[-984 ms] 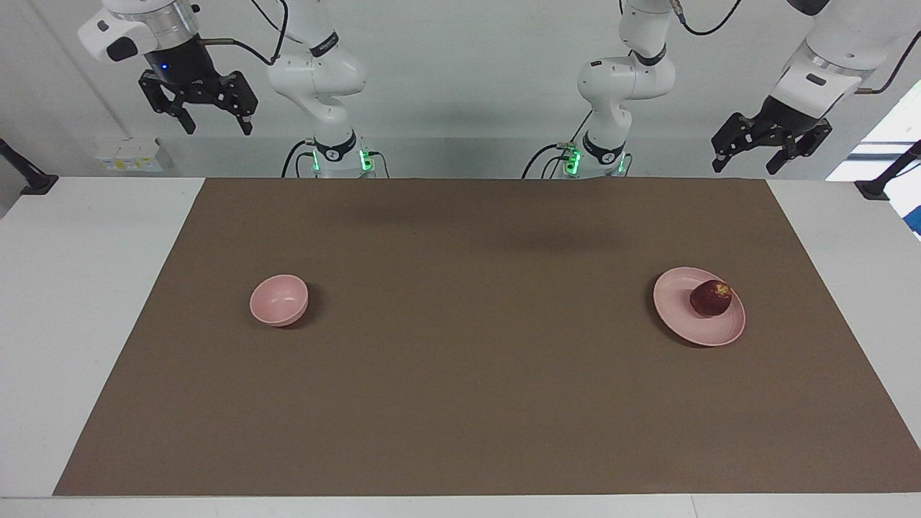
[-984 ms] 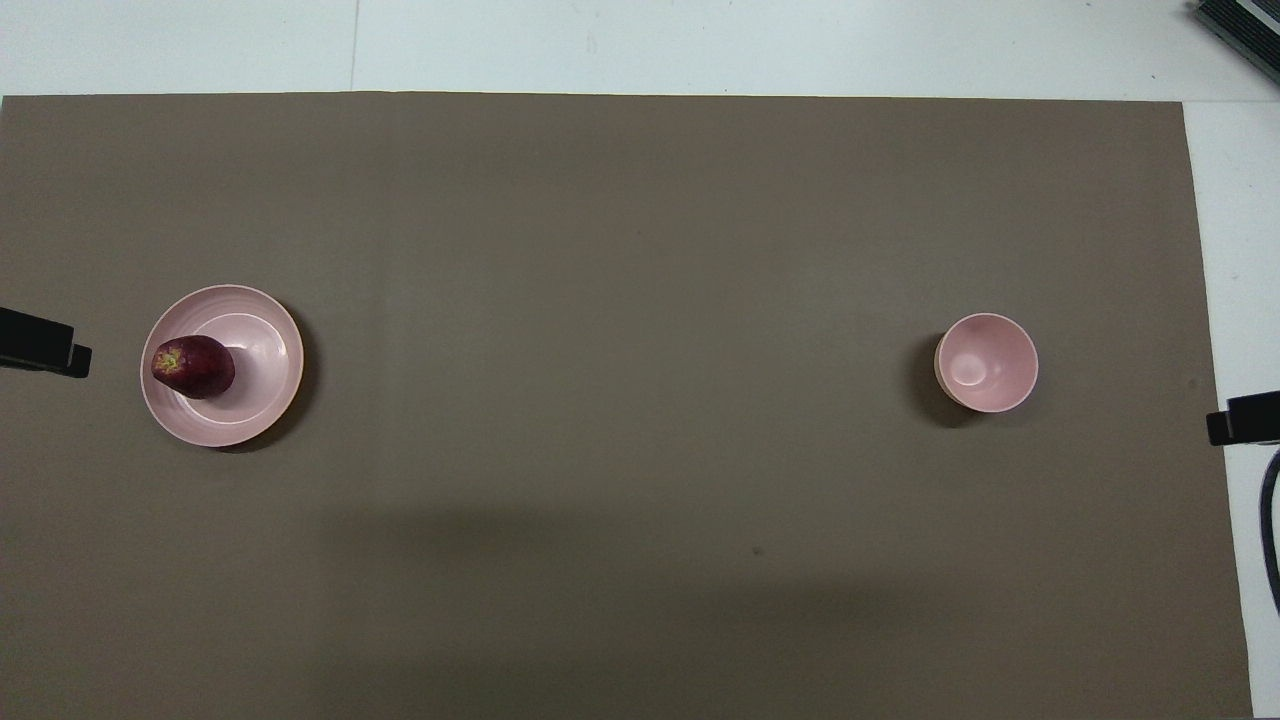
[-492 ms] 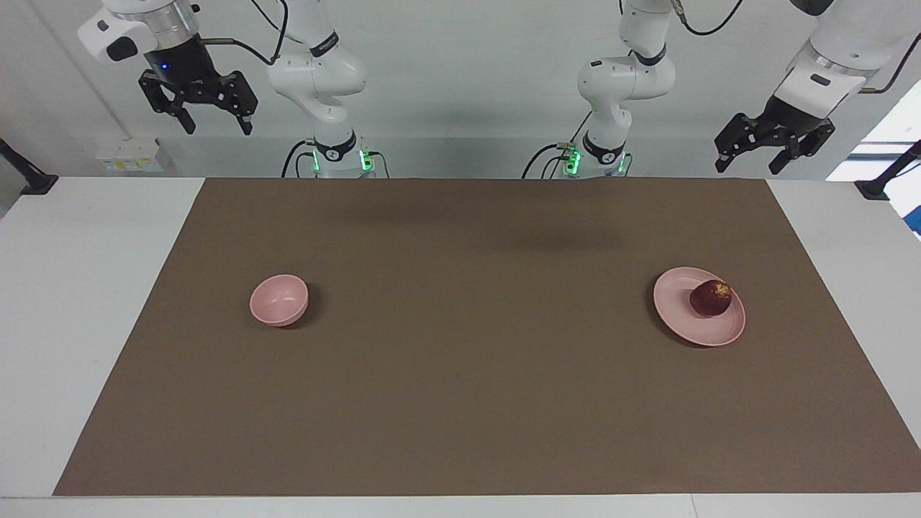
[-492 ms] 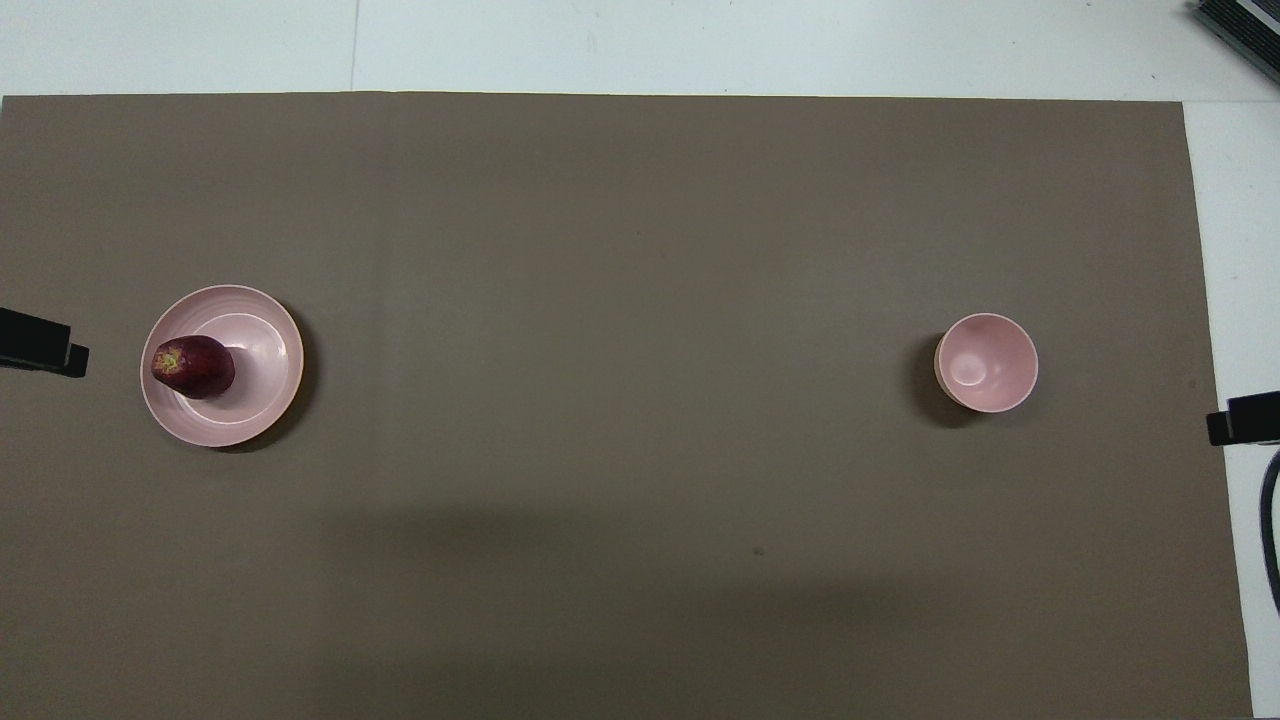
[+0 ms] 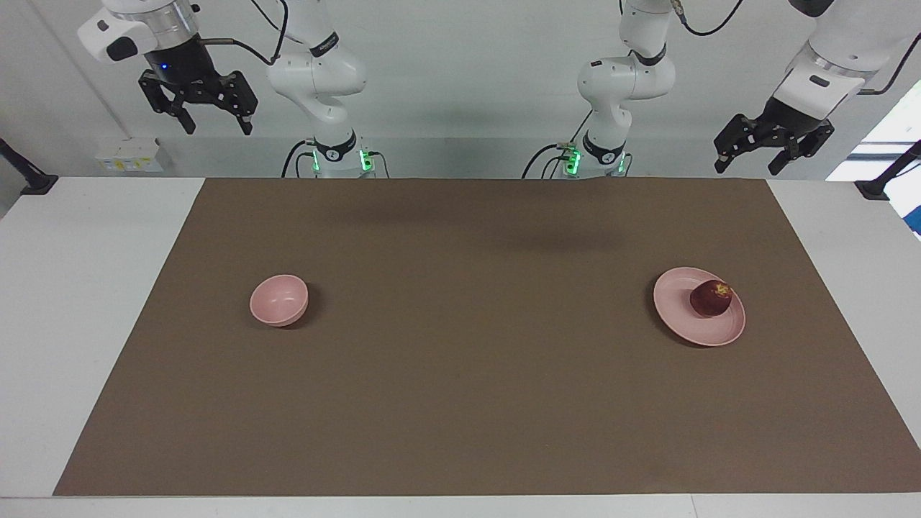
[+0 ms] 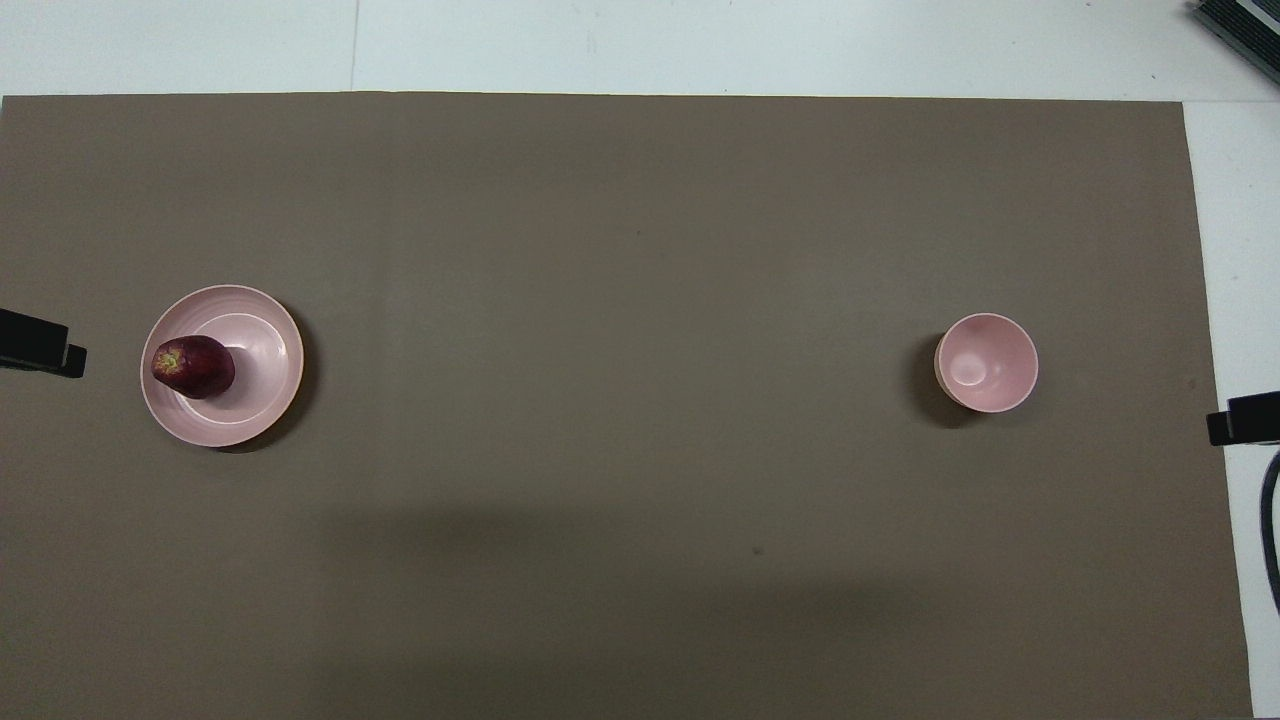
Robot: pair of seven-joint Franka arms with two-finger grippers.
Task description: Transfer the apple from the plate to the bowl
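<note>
My left gripper, fingers spread, hangs still high above the table, so the apple sits untouched on the plate, well apart from the bowl, while my right gripper waits spread too.

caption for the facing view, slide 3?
Apple on the plate, bowl empty; left gripper and right gripper raised, open.
</note>
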